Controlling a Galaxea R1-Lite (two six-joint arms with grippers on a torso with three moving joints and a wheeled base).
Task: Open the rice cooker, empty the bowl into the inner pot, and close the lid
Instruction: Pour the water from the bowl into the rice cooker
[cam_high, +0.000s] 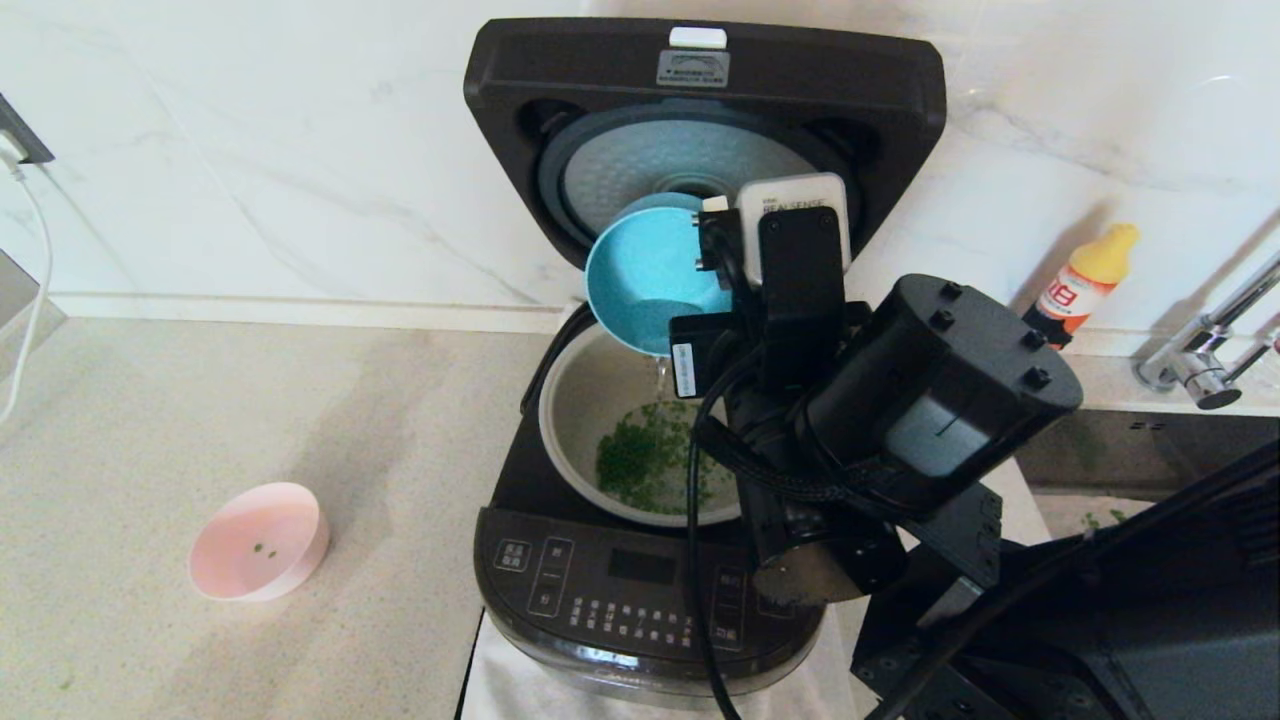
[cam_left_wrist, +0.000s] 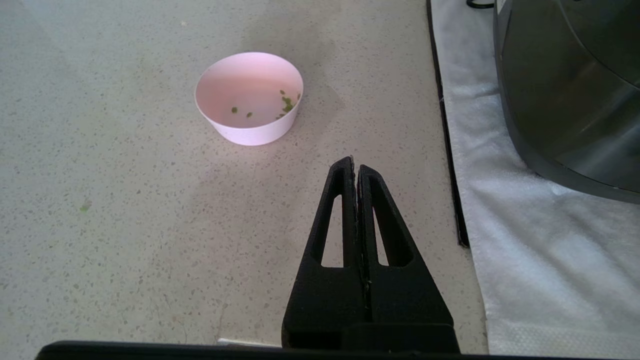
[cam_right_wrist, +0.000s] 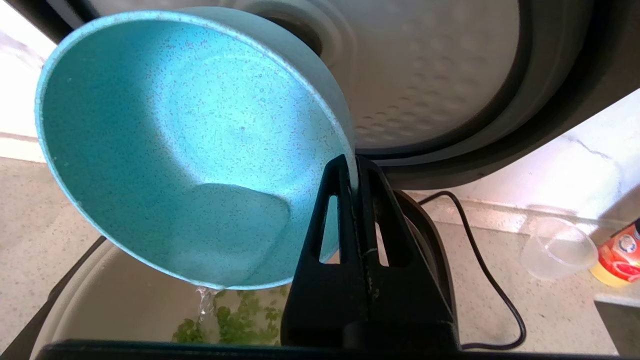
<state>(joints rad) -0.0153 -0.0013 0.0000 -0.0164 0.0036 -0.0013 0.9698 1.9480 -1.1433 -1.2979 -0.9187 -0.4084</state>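
The black rice cooker (cam_high: 640, 590) stands with its lid (cam_high: 700, 70) swung upright, silver dimpled plate (cam_right_wrist: 430, 75) facing forward. My right gripper (cam_right_wrist: 353, 162) is shut on the rim of a blue bowl (cam_high: 650, 275) (cam_right_wrist: 180, 150), tipped steeply over the inner pot (cam_high: 580, 400). A thin stream of water (cam_right_wrist: 204, 300) runs from the bowl's low edge into the pot, where green bits (cam_high: 650, 460) float. A pink bowl (cam_high: 260, 540) (cam_left_wrist: 249, 97) with a few green specks sits on the counter to the left. My left gripper (cam_left_wrist: 354, 162) hovers shut and empty near it.
A white cloth (cam_left_wrist: 540, 260) lies under the cooker. An orange-capped bottle (cam_high: 1085, 280) and a clear cup (cam_right_wrist: 557, 247) stand right of it, with a tap (cam_high: 1210, 350) further right. The cooker's power cord (cam_right_wrist: 490, 280) trails across the counter. A white cable (cam_high: 30, 260) hangs far left.
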